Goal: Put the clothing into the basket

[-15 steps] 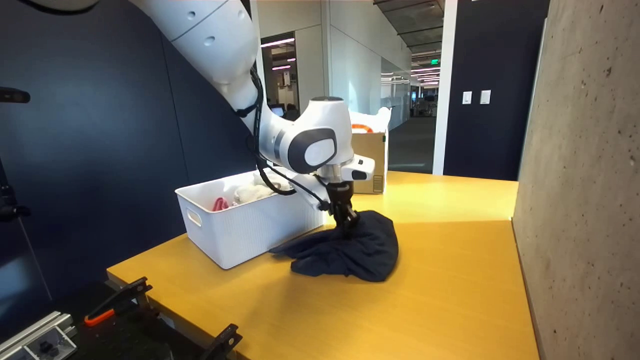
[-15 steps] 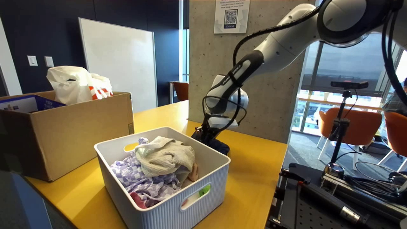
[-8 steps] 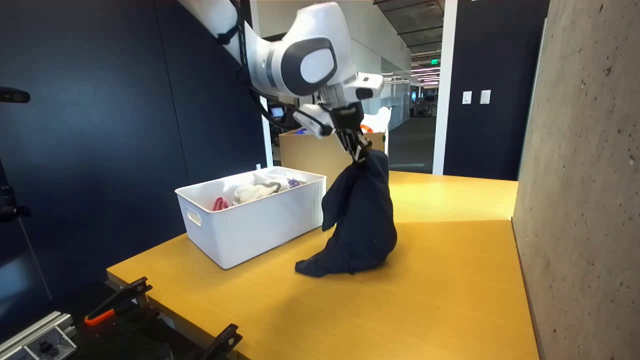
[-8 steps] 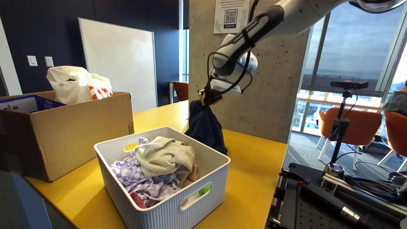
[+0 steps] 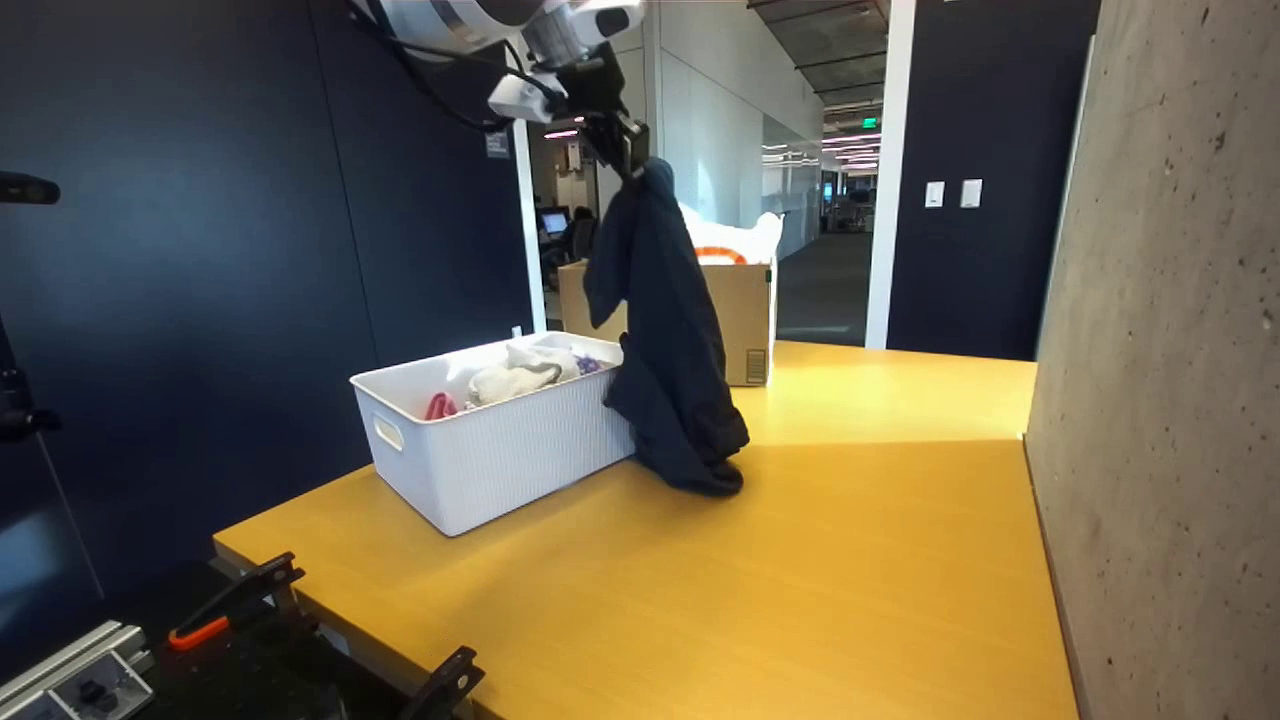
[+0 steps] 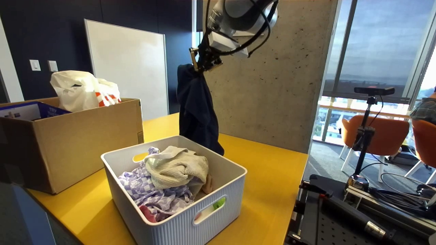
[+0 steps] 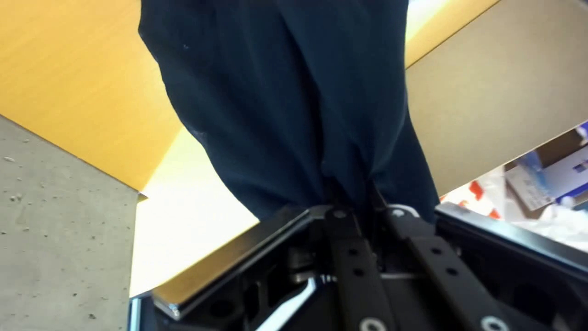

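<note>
The large dark navy-black piece of clothing (image 5: pixel 668 330) hangs bunched from my gripper (image 5: pixel 634 172). My gripper is shut on its top, and the cloth fills the wrist view (image 7: pixel 275 101) ahead of the fingers (image 7: pixel 342 230). The white basket (image 5: pixel 520 470) stands on the table; the cloth hangs beside its end and hides one corner in that view. In an exterior view the cloth (image 6: pixel 197 109) hangs behind the basket's far rim (image 6: pixel 218 152). I cannot tell whether its lower end touches the table. The purple-and-white piece (image 6: pixel 139 185) and the cream-white piece (image 6: pixel 180 166) lie inside the basket.
A brown cardboard box (image 6: pixel 92 143) with white plastic bags (image 6: pixel 76 90) stands near the basket; it also shows in the wrist view (image 7: pixel 496 92). A concrete pillar (image 5: pixel 1150 380) borders the yellow table (image 5: pixel 850 600). Black clamps (image 5: pixel 445 685) sit at the table edge.
My gripper has risen from the table with the navy cloth and moved toward the basket. The cloth went from lying spread on the table to hanging long. The basket stands where it was.
</note>
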